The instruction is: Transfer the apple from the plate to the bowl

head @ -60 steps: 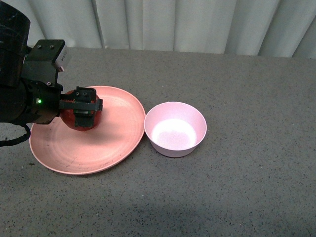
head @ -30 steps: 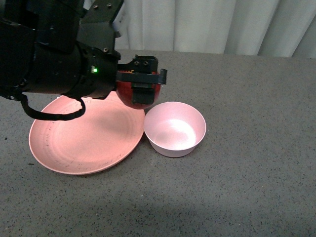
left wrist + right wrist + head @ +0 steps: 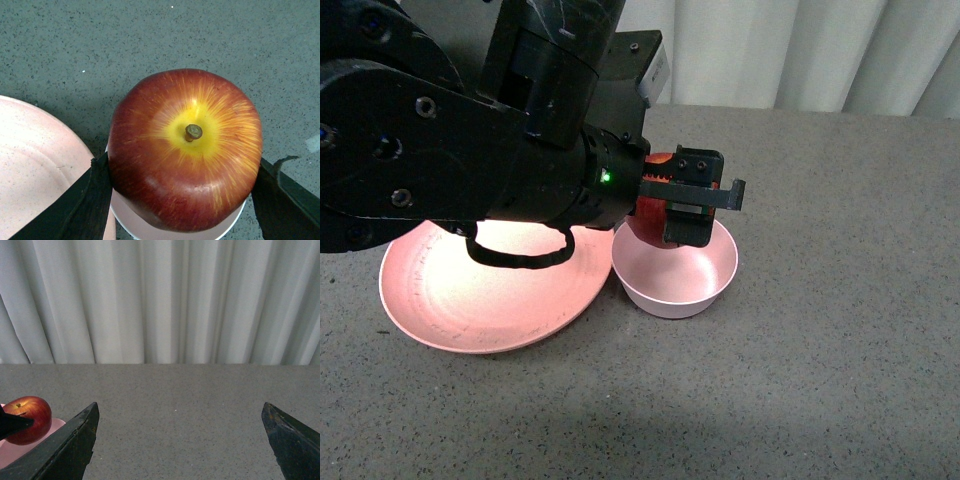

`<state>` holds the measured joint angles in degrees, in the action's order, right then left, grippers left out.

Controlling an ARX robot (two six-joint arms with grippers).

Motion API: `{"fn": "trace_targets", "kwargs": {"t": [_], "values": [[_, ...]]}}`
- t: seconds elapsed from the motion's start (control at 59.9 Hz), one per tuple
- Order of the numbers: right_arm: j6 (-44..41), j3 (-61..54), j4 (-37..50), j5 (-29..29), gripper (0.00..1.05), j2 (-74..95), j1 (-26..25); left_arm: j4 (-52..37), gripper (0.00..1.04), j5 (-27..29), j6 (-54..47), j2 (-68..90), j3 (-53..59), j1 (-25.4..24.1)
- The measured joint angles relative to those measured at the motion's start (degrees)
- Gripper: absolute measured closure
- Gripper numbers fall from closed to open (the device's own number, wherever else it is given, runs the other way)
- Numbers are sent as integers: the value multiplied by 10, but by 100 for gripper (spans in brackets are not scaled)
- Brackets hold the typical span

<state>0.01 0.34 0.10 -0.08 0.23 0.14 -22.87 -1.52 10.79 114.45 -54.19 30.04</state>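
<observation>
Our left pincer (image 3: pixel 682 200) is clamped on the apple (image 3: pixel 652 215), one dark finger on each flank, stem upward in the left wrist view. The apple hangs at the centre of the front frame, above the bowl (image 3: pixel 705 285) next to the plate (image 3: pixel 470 300), which lies at lower left. Our right pincer (image 3: pixel 179 415) gapes wide, holding nothing. We judge the apple roughly centred: released here, it should drop into the bowl.
</observation>
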Motion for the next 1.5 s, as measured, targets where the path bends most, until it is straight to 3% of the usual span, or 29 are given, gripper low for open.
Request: {"fn": "trace_targets", "kwargs": {"t": [0.634,0.651,0.717,1.068,1.201,1.502], "values": [[0,0,0,0,9,0,0,12,35,5,-3,40,-20,7],[0,0,0,0,9,0,0,8,15,13,-4,40,-20,9],[0,0,0,0,9,0,0,3,5,19,-5,40,-19,9],[0,0,0,0,9,0,0,-66,7,70,0,-38,44,-2],[0,0,0,0,9,0,0,-132,7,92,-21,-98,93,-14],[0,0,0,0,9,0,0,-189,7,134,-63,-234,213,-27]]}}
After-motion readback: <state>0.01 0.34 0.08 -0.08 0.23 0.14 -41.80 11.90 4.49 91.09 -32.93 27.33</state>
